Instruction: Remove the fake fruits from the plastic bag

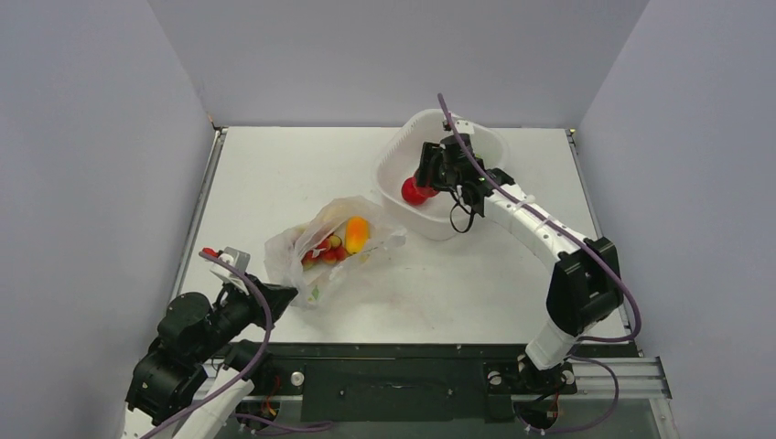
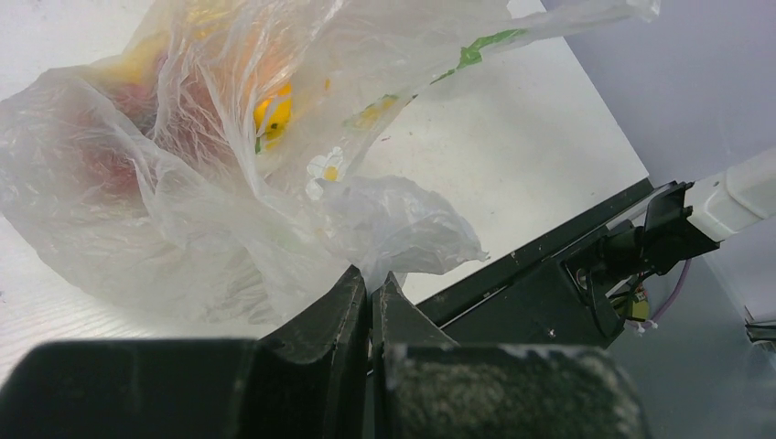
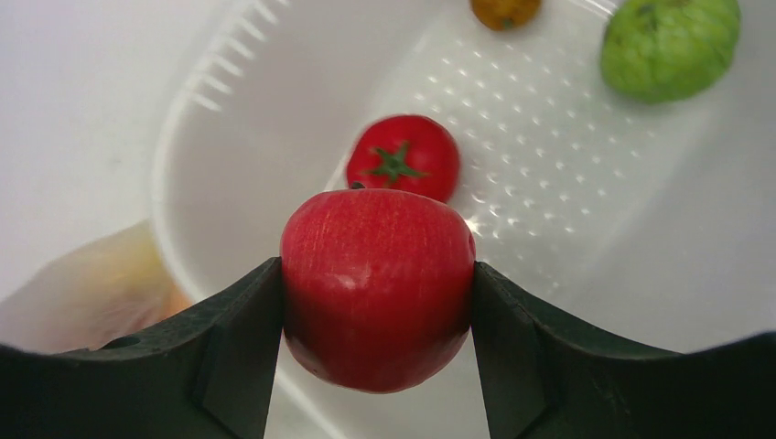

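Over the white tub (image 1: 395, 160), the right gripper (image 3: 375, 274) has its jaws clamped on either side of a red round fruit (image 3: 377, 311). It's hanging above a tomato (image 3: 404, 157) lying in there, so I'd guess that's the drop spot. The plastic bag (image 1: 307, 265) lies just beside the tub, with a mango-ish fruit (image 1: 356, 233) and grapes (image 1: 328, 249) inside. The left gripper (image 2: 371, 291) has its jaws closed, seemingly pinching the bag's corner to anchor it, though it's hard to be sure.

The top camera looks down from behind over the table (image 1: 274, 174), sharing the plastic bag (image 2: 165, 201) with the close left wrist view and the white tub (image 3: 238, 119) with the close right wrist view
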Controlling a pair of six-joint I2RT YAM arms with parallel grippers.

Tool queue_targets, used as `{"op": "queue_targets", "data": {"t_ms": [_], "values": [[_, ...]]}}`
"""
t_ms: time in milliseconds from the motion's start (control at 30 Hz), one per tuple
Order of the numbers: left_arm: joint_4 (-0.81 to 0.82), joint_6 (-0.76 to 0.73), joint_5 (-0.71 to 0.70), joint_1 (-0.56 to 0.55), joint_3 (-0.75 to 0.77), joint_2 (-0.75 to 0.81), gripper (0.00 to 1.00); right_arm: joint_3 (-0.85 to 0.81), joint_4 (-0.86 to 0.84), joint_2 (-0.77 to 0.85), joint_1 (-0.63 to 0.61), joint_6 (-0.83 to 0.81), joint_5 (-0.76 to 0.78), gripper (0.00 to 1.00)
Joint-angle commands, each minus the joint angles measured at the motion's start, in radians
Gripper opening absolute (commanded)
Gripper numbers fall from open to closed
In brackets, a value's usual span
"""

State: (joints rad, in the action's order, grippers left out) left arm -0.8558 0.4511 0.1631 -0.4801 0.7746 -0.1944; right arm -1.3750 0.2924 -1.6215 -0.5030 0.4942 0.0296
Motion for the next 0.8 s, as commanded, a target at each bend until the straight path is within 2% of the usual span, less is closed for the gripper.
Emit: {"op": "queue_targets", "data": {"t_ms": [0, 133, 300, 367, 500, 567, 767], "values": [[0.062, -0.020, 0.031, 0.021, -0.002, 0.031, 0.00, -0.057, 0.121, -0.053, 0.005, -0.068, 0.164, 0.01], [0.066, -0.024, 0.045, 0.037, -0.004, 0.045, 0.00, -0.051, 0.127, -0.081, 0.005, -0.073, 0.174, 0.24], [0.072, -0.032, 0.082, 0.065, -0.005, 0.046, 0.00, -0.036, 0.130, -0.075, 0.005, -0.085, 0.189, 0.64], [0.074, -0.039, 0.103, 0.081, -0.006, 0.044, 0.00, -0.031, 0.129, -0.063, 0.005, -0.096, 0.208, 0.74], [0.076, -0.049, 0.137, 0.113, -0.006, 0.035, 0.00, -0.022, 0.136, -0.009, 0.003, -0.111, 0.229, 0.86], [0.076, -0.055, 0.153, 0.122, -0.006, 0.030, 0.00, -0.019, 0.140, 0.014, 0.002, -0.112, 0.230, 0.89], [0.073, -0.061, 0.163, 0.130, -0.005, 0.030, 0.00, -0.020, 0.142, 0.135, -0.051, -0.127, 0.237, 0.91]]}}
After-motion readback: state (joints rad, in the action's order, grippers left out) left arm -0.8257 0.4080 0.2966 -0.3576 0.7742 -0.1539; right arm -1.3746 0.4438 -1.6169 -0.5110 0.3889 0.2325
